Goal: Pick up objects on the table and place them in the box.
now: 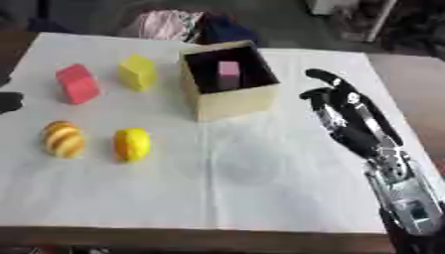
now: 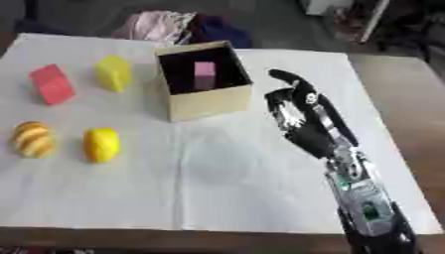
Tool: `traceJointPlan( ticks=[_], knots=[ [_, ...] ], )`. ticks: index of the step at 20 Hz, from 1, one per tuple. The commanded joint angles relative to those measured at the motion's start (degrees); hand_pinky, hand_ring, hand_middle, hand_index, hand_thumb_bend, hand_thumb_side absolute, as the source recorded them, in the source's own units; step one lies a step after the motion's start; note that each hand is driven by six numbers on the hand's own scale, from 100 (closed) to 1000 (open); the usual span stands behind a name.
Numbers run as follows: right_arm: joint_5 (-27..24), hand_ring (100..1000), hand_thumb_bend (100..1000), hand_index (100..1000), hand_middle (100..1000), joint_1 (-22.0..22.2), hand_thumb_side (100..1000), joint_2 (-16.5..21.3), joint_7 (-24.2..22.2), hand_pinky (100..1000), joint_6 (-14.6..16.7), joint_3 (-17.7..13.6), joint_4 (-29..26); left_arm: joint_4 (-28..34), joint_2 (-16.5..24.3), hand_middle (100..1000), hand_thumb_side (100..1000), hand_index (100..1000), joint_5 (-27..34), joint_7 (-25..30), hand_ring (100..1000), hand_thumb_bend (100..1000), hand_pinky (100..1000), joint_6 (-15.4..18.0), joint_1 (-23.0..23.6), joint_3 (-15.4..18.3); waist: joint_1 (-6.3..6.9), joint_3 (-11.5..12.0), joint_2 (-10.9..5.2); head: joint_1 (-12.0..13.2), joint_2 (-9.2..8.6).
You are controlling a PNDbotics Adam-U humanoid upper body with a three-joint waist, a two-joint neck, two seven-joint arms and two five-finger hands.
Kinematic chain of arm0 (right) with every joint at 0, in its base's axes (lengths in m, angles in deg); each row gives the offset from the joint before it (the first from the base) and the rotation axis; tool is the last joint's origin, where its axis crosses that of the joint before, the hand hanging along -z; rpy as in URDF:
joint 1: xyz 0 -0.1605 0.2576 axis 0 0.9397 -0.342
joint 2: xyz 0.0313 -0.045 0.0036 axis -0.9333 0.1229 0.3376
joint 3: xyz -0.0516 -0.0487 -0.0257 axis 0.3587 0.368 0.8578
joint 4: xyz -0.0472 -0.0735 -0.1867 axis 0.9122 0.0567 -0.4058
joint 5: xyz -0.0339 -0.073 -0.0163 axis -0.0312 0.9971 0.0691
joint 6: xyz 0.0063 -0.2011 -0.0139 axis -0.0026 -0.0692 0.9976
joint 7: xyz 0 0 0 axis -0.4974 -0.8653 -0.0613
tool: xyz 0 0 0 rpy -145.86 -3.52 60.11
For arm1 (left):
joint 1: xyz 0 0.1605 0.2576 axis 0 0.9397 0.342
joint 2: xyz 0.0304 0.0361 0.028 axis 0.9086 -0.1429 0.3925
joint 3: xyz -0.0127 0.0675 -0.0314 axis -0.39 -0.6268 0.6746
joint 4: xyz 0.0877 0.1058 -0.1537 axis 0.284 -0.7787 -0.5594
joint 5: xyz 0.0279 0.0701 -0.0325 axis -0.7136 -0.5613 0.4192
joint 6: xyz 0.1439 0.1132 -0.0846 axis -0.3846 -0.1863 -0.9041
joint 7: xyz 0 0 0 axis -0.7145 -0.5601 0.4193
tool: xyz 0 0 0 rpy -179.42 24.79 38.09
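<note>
An open cardboard box [image 1: 231, 101] stands at the table's middle back, with a pink block [image 1: 229, 73] upright inside it. Left of the box lie a yellow block [image 1: 137, 72] and a red block [image 1: 77, 83]. Nearer the front left sit a striped orange-yellow ball [image 1: 63, 139] and a yellow lemon-like fruit [image 1: 131, 144]. My right hand [image 1: 345, 111] hovers to the right of the box, fingers relaxed and spread, holding nothing. A dark bit of my left hand [image 1: 9, 101] shows at the left edge, too little to tell its fingers.
A white cloth [image 1: 217, 193] covers the table; its brown front edge [image 1: 191, 238] shows below. Bundled clothes [image 1: 174, 25] lie beyond the far edge behind the box.
</note>
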Motion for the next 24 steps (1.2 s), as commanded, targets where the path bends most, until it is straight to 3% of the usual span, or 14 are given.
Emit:
traceJointPlan(
  ticks=[1,11,15,22,24],
  knots=[
    [0.1,745,100,927,908,-0.5,699,0.4,0.1,866,0.1,-0.3,-0.8,1.3,1.4,771,635,839,-0.5,0.3,729,100,773,0.1,-0.7,0.2,0.87,-0.1,0.22,0.2,0.20],
    [0.2,745,100,927,908,-0.5,698,0.4,0.0,866,0.1,-0.3,-0.8,1.4,2.0,770,624,839,-1.1,0.9,726,100,773,0.3,-0.9,0.2,0.95,-0.2,0.29,0.2,0.23],
    [0.3,746,100,927,908,-0.5,698,0.4,0.0,867,0.1,-0.3,-0.8,1.5,3.2,769,581,837,-2.2,1.8,726,100,774,0.7,-1.2,0.0,0.96,-0.3,0.35,0.2,0.27],
    [0.4,747,100,927,909,-0.5,696,0.5,-0.4,867,0.1,-0.1,-0.7,0.0,13.8,778,299,850,-11.4,9.0,732,100,776,3.7,-2.9,-2.0,1.26,-0.8,0.27,0.4,0.02],
    [0.4,747,100,927,909,-0.5,698,0.6,-0.6,868,0.1,0.0,-0.6,-1.5,17.4,787,266,862,-14.8,10.7,736,100,777,4.5,-3.7,-2.6,1.34,-1.0,0.25,0.4,-0.11]
  ],
)
